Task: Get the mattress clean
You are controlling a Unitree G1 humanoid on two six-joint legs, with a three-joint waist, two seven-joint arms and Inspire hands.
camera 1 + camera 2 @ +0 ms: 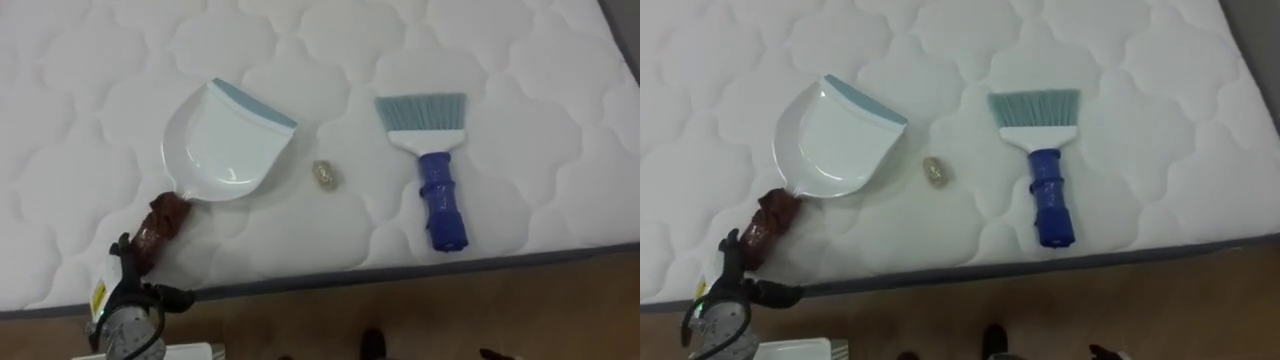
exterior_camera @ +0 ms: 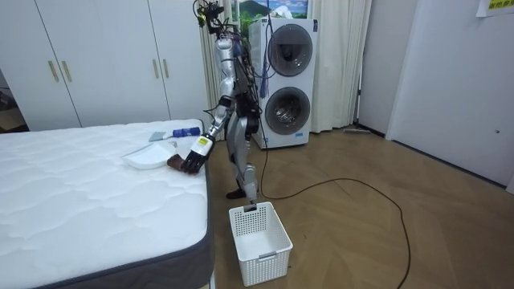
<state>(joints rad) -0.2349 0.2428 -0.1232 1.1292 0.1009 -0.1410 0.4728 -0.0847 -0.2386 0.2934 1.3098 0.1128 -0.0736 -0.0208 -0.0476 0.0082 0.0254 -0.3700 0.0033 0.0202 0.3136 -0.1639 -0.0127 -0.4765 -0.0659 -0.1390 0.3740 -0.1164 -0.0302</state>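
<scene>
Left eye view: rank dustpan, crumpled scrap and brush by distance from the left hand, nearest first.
1. dustpan: on the left, its handle end reaches down to the left hand at lower left.
2. crumpled scrap: in the middle, just right of the dustpan.
3. brush: far right, bristles pointing away from the robot.

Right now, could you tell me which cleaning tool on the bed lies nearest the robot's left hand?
The white dustpan: its brown handle ends by the left hand, while the blue-handled brush lies further right.
</scene>
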